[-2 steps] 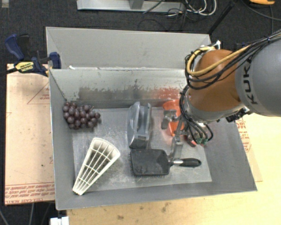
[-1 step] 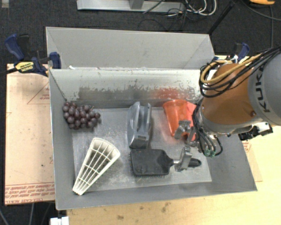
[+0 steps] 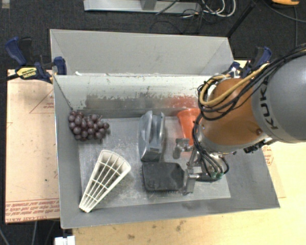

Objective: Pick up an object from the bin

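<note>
Purple grapes (image 3: 87, 125) sit bunched at the far left of the grey metal bin (image 3: 245, 187). Nearer, 1 white ribbed cone (image 3: 104, 180) lies on its side. At centre, a pale grey stapler-like piece (image 3: 152, 136) lies just beyond a dark, flat, squarish block (image 3: 160, 177). The fingers (image 3: 188, 180) stand spread apart, gripping nothing, at that block's right edge. An orange piece (image 3: 186, 120) lies far right, partly under the arm.

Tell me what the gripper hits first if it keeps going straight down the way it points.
Most likely the bare bin floor just beside the dark grey block, or that block's near edge. The gripper points down right next to it, and depth is hard to judge from this view.
</note>
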`<state>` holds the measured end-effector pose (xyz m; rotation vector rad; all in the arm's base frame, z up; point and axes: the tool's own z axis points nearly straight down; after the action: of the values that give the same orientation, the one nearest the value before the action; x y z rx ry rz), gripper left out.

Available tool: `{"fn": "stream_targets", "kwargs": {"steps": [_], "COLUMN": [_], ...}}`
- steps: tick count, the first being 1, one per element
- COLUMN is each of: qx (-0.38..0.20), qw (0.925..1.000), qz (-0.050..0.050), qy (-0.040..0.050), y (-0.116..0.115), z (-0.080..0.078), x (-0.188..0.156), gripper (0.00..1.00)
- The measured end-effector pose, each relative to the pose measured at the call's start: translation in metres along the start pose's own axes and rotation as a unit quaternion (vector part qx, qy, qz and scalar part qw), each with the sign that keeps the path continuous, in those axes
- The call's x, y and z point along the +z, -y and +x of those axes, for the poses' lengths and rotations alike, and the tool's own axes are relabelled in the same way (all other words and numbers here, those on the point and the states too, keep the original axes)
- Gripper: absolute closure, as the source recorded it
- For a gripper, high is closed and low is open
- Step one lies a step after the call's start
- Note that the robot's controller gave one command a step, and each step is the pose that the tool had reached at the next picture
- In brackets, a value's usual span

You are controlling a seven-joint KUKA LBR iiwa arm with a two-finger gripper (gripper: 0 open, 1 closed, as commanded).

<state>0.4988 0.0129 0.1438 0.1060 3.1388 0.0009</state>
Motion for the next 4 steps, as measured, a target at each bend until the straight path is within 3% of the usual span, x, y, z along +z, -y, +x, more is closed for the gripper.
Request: {"fn": "stream_targets", "kwargs": {"steps": [1,2,4], "qx": [0.059,0.026,0.026], "qw": [0.9982,0.9997,0.9997], "qz": [-0.001,0.0,0.0], "qy": [0.0016,0.0006,-0.0021], "y": [-0.011,-0.029,-0.029], "z": [-0.005,0.018,0.02], "x": [0.063,0.074,0.069], "gripper": [0.0,1.0,1.0]}}
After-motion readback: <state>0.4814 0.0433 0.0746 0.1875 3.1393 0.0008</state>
